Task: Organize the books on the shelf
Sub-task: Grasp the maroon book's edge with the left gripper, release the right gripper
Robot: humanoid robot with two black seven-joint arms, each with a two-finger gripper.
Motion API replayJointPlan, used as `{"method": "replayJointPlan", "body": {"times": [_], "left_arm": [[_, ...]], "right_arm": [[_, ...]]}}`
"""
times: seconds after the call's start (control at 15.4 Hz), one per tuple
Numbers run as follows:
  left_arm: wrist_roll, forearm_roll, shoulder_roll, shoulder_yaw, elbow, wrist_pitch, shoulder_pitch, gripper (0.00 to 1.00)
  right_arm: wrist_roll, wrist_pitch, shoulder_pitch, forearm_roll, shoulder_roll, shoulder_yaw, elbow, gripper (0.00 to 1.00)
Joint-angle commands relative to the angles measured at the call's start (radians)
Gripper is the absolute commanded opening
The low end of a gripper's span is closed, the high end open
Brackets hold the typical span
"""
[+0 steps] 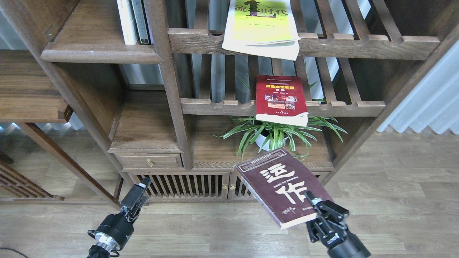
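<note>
My right gripper (pixel 311 203) is shut on the lower right corner of the maroon book (pixel 283 186) with big white characters, holding it tilted in the air in front of the bookcase's low cabinet. The yellow-green book (pixel 261 25) lies on the upper slatted rack, overhanging its front rail. The red book (pixel 281 98) with small photos lies on the middle slatted rack, also overhanging. My left gripper (pixel 143 186) is low at the left, empty, in front of the cabinet. The solid dark-brown shelf (pixel 100 53) is at the upper left.
Thin upright white and dark-spined books (pixel 133 21) stand on the solid shelf's right end. A potted spider plant (pixel 276 134) sits under the middle rack, just behind the held book. A small drawer (pixel 150 161) and slatted cabinet doors (pixel 186 186) are below. Wooden floor lies in front.
</note>
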Motion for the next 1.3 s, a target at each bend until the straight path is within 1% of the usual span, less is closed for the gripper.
{"method": "replayJointPlan", "body": {"times": [0.0, 0.06, 0.19, 0.32, 0.39, 0.58, 0.71, 0.91, 1.04, 1.17, 1.23], "left_arm": [[0.001, -0.119, 0.000, 0.122, -0.075, 0.000, -0.002, 1.00], [0.001, -0.125, -0.001, 0.146, -0.086, 0.000, -0.007, 1.00], [0.001, -0.126, -0.009, 0.174, -0.088, 0.000, -0.008, 1.00], [0.001, -0.126, -0.015, 0.237, -0.088, 0.000, -0.030, 1.00], [0.001, -0.126, -0.020, 0.263, -0.086, 0.000, -0.039, 0.96], [0.000, -0.126, -0.024, 0.289, -0.085, 0.000, -0.041, 0.93], [0.001, -0.126, -0.024, 0.326, -0.085, 0.000, -0.044, 0.92], [0.006, -0.126, -0.023, 0.409, -0.085, 0.000, -0.042, 0.85], [0.010, -0.124, -0.021, 0.418, -0.082, 0.000, -0.042, 0.79], [0.013, -0.126, -0.012, 0.418, -0.077, 0.000, -0.044, 0.68], [0.013, -0.126, -0.009, 0.418, -0.077, 0.000, -0.044, 0.64]], "right_arm": [[-0.004, 0.000, 0.000, -0.002, 0.015, -0.046, -0.002, 0.10], [-0.015, 0.000, 0.002, -0.002, 0.024, -0.063, -0.002, 0.10], [-0.017, 0.000, -0.001, -0.006, 0.024, -0.066, -0.002, 0.10], [-0.018, 0.000, -0.010, -0.032, 0.038, -0.101, -0.002, 0.11], [-0.020, 0.000, -0.012, -0.040, 0.041, -0.118, -0.002, 0.11], [-0.020, 0.000, -0.024, -0.065, 0.050, -0.153, -0.002, 0.11], [-0.020, 0.000, -0.035, -0.078, 0.060, -0.159, -0.002, 0.11], [-0.020, 0.000, -0.037, -0.094, 0.072, -0.159, -0.002, 0.13], [-0.020, 0.000, -0.043, -0.095, 0.072, -0.159, -0.003, 0.13], [-0.020, 0.000, -0.047, -0.095, 0.072, -0.159, -0.002, 0.13], [-0.020, 0.000, -0.049, -0.097, 0.072, -0.159, -0.002, 0.13]]}}
